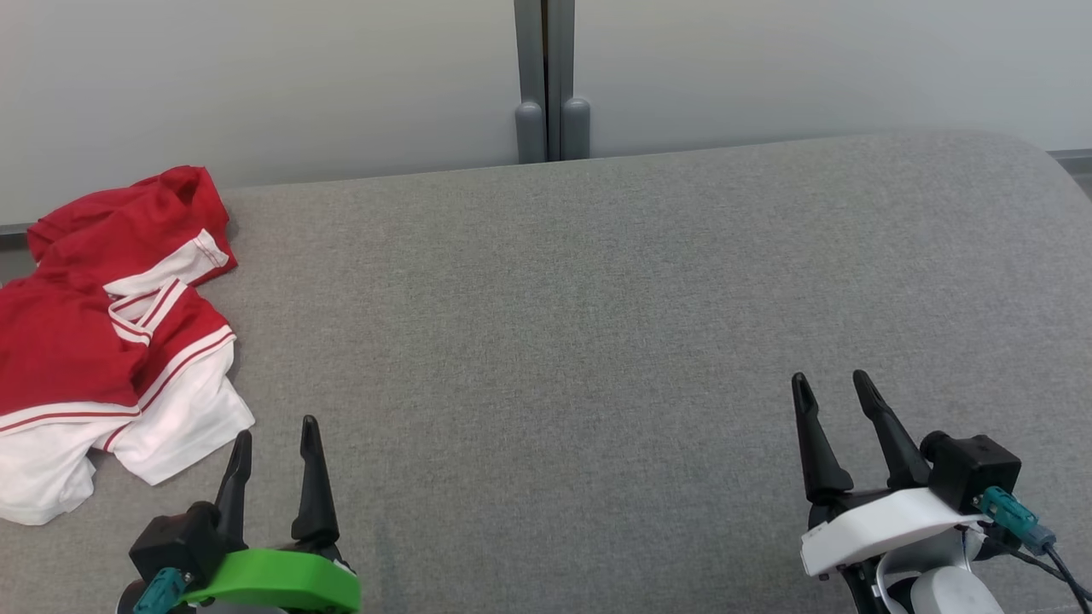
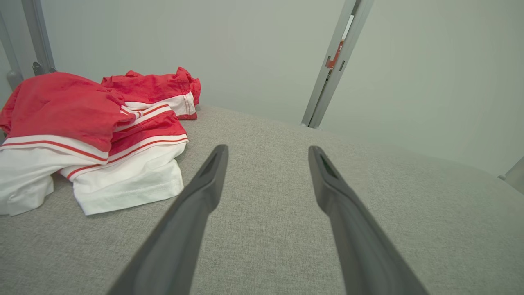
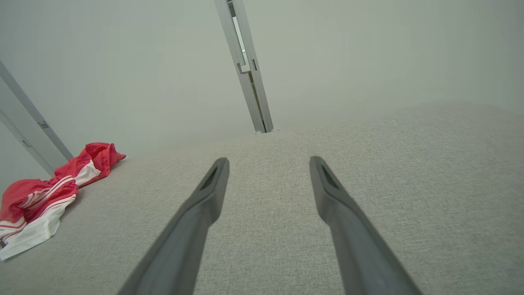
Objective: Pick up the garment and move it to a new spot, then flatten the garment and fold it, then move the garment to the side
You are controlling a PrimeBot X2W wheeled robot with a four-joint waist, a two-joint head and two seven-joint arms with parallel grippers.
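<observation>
The garment (image 1: 111, 341) is a crumpled red and white piece with thin stripes, lying at the far left of the grey padded surface (image 1: 597, 324). In the left wrist view the garment (image 2: 90, 135) sits just left of my fingers. My left gripper (image 1: 277, 435) hovers open near the front edge, right beside the garment's white hem, with nothing between its fingers. My right gripper (image 1: 832, 385) is open and empty at the lower right, far from the cloth. The right wrist view shows the garment (image 3: 45, 196) at its left edge.
A pale wall (image 1: 256, 77) rises behind the surface, with a grey vertical post (image 1: 550, 85) at its middle. The surface's right end curves off at the corner (image 1: 1049, 170). Bare grey fabric stretches between the two grippers.
</observation>
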